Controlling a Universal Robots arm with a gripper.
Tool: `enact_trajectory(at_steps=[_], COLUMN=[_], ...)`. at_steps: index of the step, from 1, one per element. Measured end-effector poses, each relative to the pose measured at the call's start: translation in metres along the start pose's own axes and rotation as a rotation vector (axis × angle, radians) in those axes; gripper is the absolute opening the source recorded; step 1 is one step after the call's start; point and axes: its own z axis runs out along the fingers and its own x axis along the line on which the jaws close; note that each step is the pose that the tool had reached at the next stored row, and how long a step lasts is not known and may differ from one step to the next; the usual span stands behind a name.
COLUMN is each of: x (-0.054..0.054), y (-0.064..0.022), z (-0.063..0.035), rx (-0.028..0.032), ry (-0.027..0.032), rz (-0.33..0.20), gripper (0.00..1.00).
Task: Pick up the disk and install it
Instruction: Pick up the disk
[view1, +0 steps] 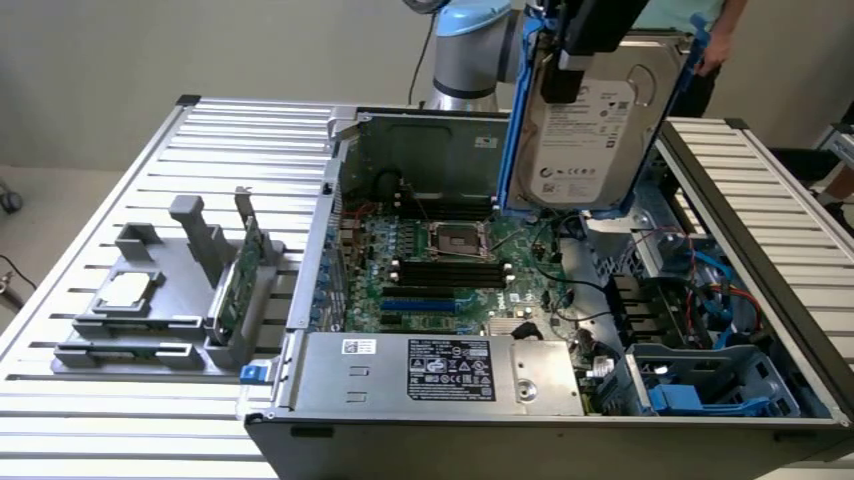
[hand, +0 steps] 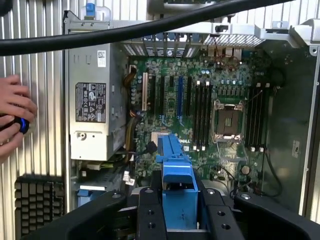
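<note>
Aloft over the open computer case (view1: 427, 150) and its motherboard (view1: 454, 260), the disk (view1: 587, 130) hangs upright at the board's one o'clock in the exterior view. The gripper (hand: 180, 220) clamps its blue carrier (hand: 175, 160) between partly spread fingers from twelve o'clock.

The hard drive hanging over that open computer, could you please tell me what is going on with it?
The robot arm's gripper holds the disk by its blue carrier, upright above the open computer case, over the motherboard. It is lifted but not yet installed. A person's hand rests beside the case.
</note>
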Motion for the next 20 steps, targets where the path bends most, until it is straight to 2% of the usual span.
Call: enact_trajectory(at_steps=[10, 15, 20], x=[0.023, 0.038, 0.054], y=[-0.0435, -0.0579, -0.0685], z=[0.001, 0.0015, 0.0019], rx=[0.0, -0.0005, -0.0026], ry=[0.0, 0.0, 0.0], rz=[0.0, 0.0, 0.0], gripper=[0.32, 0.32, 0.32])
